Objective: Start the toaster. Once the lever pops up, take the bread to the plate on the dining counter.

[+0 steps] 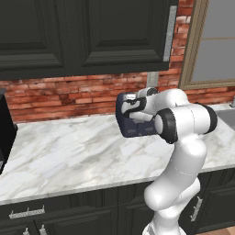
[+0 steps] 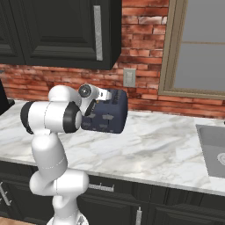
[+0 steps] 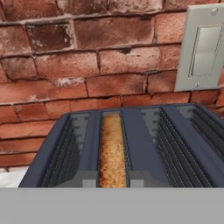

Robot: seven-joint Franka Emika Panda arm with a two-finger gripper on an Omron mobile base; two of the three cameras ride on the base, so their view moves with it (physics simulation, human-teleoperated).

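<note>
The dark navy toaster (image 1: 133, 129) (image 2: 109, 116) stands on the marble wall counter (image 1: 69, 151) against the brick wall. In the hand view I look down on the toaster's (image 3: 144, 144) top slots. The golden-brown bread (image 3: 112, 151) sits sunk in the second slot from the left; the other slots are bare. My gripper (image 1: 125, 99) (image 2: 108, 94) hovers over the toaster's upper front edge, open, with nothing seen in it. The arm covers part of the toaster's front. The plate and the dining counter are out of view.
A grey wall switch plate (image 3: 203, 48) (image 2: 129, 77) is on the bricks right behind the toaster. A tall black appliance (image 1: 4, 133) stands at the counter's left end. A sink (image 2: 215, 149) lies to the right. Dark cabinets (image 1: 82, 32) hang overhead.
</note>
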